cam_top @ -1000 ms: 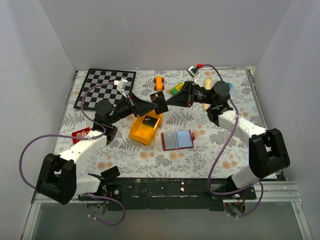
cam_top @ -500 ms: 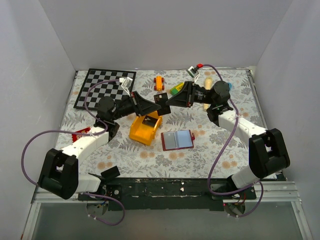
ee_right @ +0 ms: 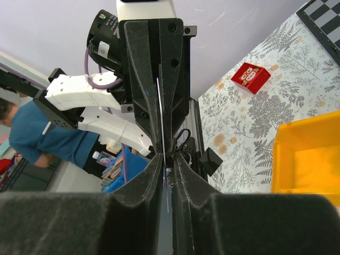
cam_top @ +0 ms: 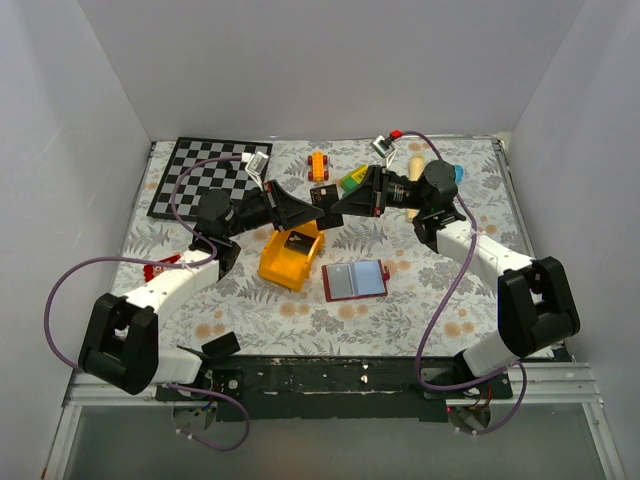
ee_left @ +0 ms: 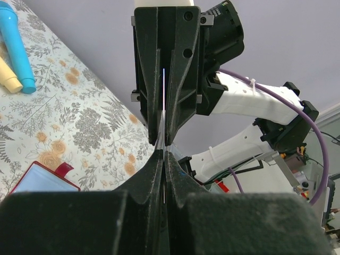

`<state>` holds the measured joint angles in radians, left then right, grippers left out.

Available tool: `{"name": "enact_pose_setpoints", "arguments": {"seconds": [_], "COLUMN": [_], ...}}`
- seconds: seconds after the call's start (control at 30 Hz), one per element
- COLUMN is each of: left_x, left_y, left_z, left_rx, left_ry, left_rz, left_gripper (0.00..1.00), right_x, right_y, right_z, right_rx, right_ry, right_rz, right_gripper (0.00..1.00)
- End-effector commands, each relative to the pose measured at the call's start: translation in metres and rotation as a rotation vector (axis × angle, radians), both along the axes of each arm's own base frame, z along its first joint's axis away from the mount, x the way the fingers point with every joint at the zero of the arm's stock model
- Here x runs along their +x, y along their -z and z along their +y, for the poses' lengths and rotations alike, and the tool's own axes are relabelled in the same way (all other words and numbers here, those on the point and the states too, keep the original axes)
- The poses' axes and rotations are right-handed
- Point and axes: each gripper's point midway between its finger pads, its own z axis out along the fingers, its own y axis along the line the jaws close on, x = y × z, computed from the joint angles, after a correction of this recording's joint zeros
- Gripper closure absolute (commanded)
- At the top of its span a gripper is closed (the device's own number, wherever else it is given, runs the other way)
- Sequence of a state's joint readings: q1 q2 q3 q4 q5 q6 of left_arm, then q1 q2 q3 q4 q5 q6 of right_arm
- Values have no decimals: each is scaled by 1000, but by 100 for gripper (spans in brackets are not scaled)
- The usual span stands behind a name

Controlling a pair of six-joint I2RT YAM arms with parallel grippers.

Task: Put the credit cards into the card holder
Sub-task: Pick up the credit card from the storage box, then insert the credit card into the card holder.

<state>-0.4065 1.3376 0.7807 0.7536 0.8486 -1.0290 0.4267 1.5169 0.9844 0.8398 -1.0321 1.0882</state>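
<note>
The step in hand looks like a hand-over in mid-air: a credit card (cam_top: 320,197) stands on edge between the two arms, above the far side of the yellow bin (cam_top: 275,265) and well off the worktop (cam_top: 420,300). The left pincer (ee_left: 163,156) is closed on the card's left end, its tips pressed flat against both faces. The right pincer (ee_right: 167,159) meets it nose to nose. Its jaws stand close on either side of the card's other end, but its wrist view shows a sliver of gap beside the card, so I cannot tell whether it is pinching yet. The card holder (cam_top: 355,281) lies open on the worktop, nearer than the pincers and just right of the bin, with its pale blue pockets facing up and nothing in them that I can see. A second black card (cam_top: 299,240) seems to lie inside the bin. No card is in the holder, so the task seems to be in its early part. Next, the right pincer needs a firm bite before the left lets go, or the card could drop into the bin. The card then has to come down to the holder, edge lined up with a pocket slot.
</note>
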Motion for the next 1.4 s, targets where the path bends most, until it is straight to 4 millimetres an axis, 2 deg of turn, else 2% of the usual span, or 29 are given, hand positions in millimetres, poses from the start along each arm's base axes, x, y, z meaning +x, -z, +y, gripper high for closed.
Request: {"name": "enact_pose_setpoints", "arguments": {"seconds": [0.0, 0.27, 0.37, 0.4, 0.47, 0.5, 0.6, 0.63, 0.7, 0.8, 0.9, 1.07, 1.2, 1.33, 1.37], "left_x": [-5, -6, -8, -8, -9, -8, 3, 8, 18, 30, 36, 29, 24, 25, 23], "left_y": [-13, -10, -9, -9, -7, -8, -13, -13, -10, 2, 8, 25, 51, 64, 74], "left_z": [-4, -6, -6, -6, -6, -5, 5, 10, 20, 28, 26, 25, 11, -6, -6], "left_rx": [-4, 0, -1, 0, 5, 13, 52, 69, 103, 152, 285, 361, 397, 421, 445], "left_ry": [32, 47, 51, 52, 56, 56, 3, -22, -80, -136, -223, -248, -219, -199, -197], "left_rz": [-48, -42, -39, -38, -37, -49, -59, -58, -42, -1, -42, -12, 44, 73, 111], "left_gripper": [100, 100, 100, 100, 83, 78, 46, 38, 27, 25, 26, 29, 28, 23, 21], "right_x": [-8, -9, -8, -9, -9, -6, 5, 8, 15, 23, 22, 16, 13, 17, 16], "right_y": [-27, -28, -27, -26, -26, -21, -7, -1, 14, 36, 61, 97, 115, 121, 122], "right_z": [-2, -2, -2, -3, -3, -3, -9, -14, -26, -45, -64, -85, -100, -112, -112], "right_rx": [34, 37, 36, 36, 34, 8, -74, -107, -183, -302, -396, -475, -551, -575, -580], "right_ry": [-12, -11, -11, -13, -1, 12, 102, 146, 240, 365, 460, 539, 579, 638, 636], "right_rz": [-105, -106, -103, -105, -106, -76, -33, -19, -8, 25, 63, 135, 181, 174, 179], "right_gripper": [78, 89, 99, 99, 99, 99, 99, 99, 99, 99, 99, 99, 99, 99, 99]}}
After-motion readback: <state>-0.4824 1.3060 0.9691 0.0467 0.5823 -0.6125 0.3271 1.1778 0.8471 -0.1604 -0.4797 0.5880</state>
